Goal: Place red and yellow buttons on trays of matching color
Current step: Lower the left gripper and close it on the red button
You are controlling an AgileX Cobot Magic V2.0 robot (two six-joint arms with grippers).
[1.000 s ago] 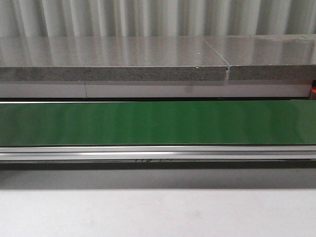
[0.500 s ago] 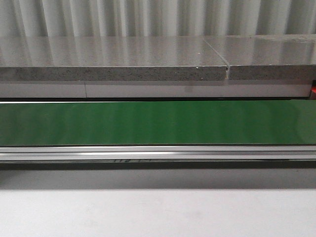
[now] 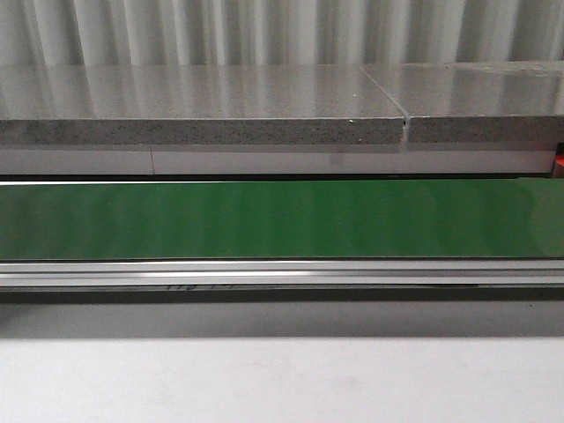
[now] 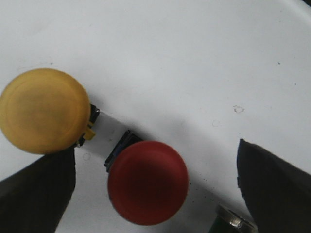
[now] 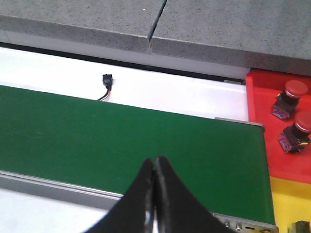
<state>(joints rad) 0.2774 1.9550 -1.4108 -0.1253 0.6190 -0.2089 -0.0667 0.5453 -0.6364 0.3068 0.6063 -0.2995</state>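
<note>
In the left wrist view a red button (image 4: 147, 182) with a domed cap lies on the white surface between the fingers of my left gripper (image 4: 155, 194), which is open. A yellow button (image 4: 43, 110) lies beside it, over one dark finger (image 4: 34, 194). In the right wrist view my right gripper (image 5: 155, 162) is shut and empty above the green belt (image 5: 121, 136). The red tray (image 5: 260, 136) at the belt's end holds two red buttons (image 5: 291, 94) (image 5: 299, 128). The yellow tray (image 5: 289, 201) adjoins it. No gripper shows in the front view.
A green-bodied part with a metal ring (image 4: 233, 225) lies by the other left finger (image 4: 272, 184). A grey stone slab (image 3: 203, 106) runs behind the belt (image 3: 282, 218). A small black plug on a wire (image 5: 106, 82) lies beyond the belt. A dark item (image 5: 301, 227) sits on the yellow tray.
A faint mark under the belt's front rail has slid to the left in the front view. Nothing else there has moved.
</note>
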